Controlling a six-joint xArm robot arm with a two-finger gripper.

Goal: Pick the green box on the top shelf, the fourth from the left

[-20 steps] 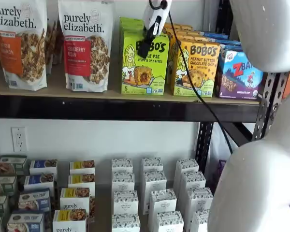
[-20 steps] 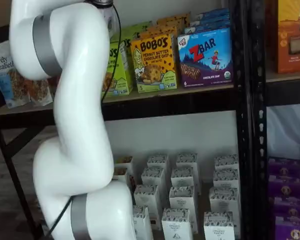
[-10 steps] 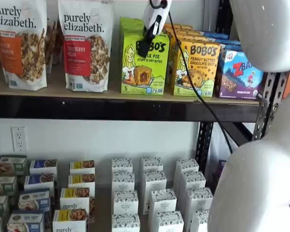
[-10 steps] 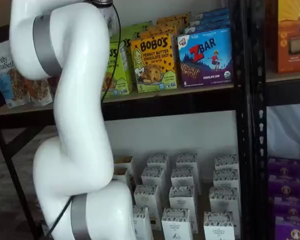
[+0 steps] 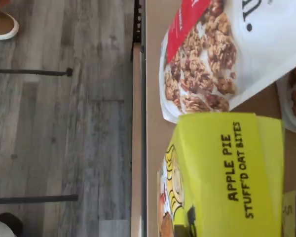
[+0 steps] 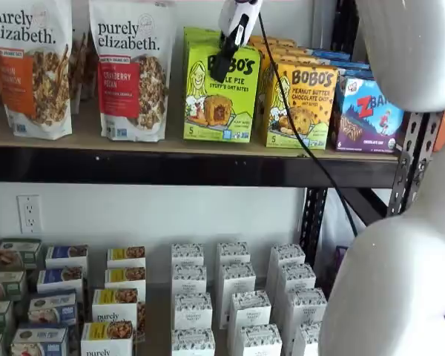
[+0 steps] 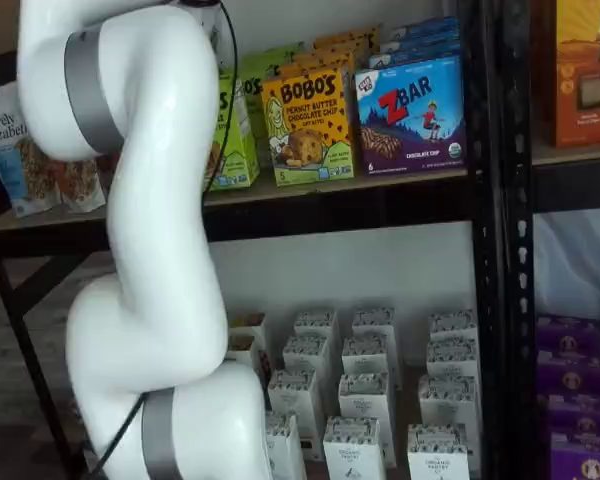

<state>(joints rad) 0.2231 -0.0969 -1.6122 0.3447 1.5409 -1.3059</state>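
The green box (image 6: pixel 221 89) stands upright at the front of the top shelf (image 6: pixel 170 167), with a granola bag (image 6: pixel 132 70) just to its left and an orange-yellow box (image 6: pixel 302 104) just to its right. More green boxes seem to stand in a row behind it. In a shelf view its bottom edge looks slightly raised off the board, so it may already be lifted, though that is hard to tell for certain. In the other shelf view only a strip of the green box (image 7: pixel 235 130) shows past the white arm (image 7: pixel 150 200).

The gripper (image 6: pixel 221 65) comes down from above, its black fingers over the upper front of the box. The fingers show side-on with no gap visible, and they appear held apart by the top of the box gripped between them; exactly which edges they pinch is hidden. The wrist view looks down on the lid of the green box (image 5: pixel 227 173), with the shelf's front edge beside it and the floor (image 5: pixel 64 123) far below.

The box is thin cardboard holding small snack bars, so it should be light and fairly stiff, but its walls could dent under a hard squeeze. Its printed surface looks smooth and could slip. A hold across the narrow top, near the folded lid where the card is doubled, seems the safest place. A tall box held only at the top may swing or tilt, and could nudge its neighbours.
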